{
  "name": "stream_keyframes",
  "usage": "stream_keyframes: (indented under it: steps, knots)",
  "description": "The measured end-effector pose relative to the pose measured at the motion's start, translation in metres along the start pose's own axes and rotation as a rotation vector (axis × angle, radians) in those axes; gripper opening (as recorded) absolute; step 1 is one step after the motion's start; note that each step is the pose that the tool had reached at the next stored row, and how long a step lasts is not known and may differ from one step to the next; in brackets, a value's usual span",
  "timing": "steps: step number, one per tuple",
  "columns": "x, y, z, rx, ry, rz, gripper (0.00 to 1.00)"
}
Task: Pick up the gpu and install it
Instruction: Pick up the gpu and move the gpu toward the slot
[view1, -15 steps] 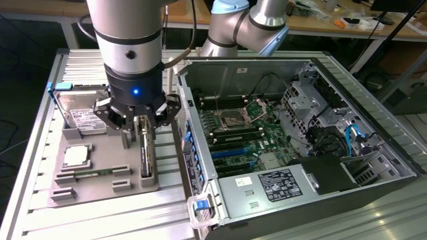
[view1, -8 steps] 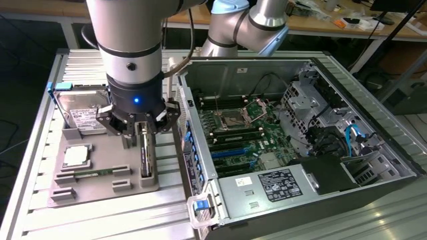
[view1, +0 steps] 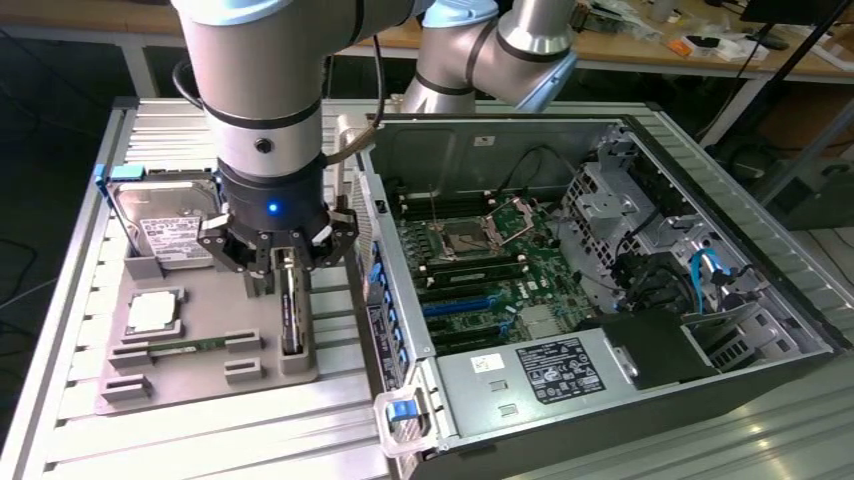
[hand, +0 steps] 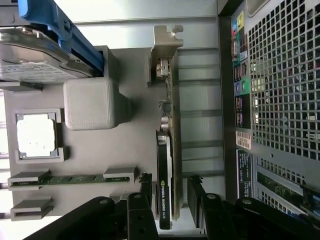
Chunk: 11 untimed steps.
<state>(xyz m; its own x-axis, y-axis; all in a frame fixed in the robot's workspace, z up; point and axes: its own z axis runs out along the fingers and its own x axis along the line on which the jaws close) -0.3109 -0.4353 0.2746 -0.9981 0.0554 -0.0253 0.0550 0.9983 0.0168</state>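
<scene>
Black body of gpu (hand: 164, 172), wrist view, jaws spread astride

The gpu (hand: 164, 180) is black with a silver bracket (hand: 165, 45); the tray (view1: 214, 305) is plain grey. At the centre of the exterior view, the motherboard (view1: 514, 285) is green with blue slots (view1: 461, 303).

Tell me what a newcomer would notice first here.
The big silver robot arm stands at the exterior view's left, its black end effector open astride the thin dark rectangular gpu card, which stands on edge in a grey plastic tray. Beside it, on the exterior view's right, the open grey metal computer case bares its green motherboard.
</scene>
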Motion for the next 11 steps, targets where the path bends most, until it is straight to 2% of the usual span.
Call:
stream_keyframes:
  steps: [3, 11]
  knots:
    - [0.001, 0.0076, 0.0037, 0.0002, 0.0000, 0.000, 0.42]
    - [0.004, 0.0054, 0.0195, 0.0003, -0.0001, 0.005, 0.42]
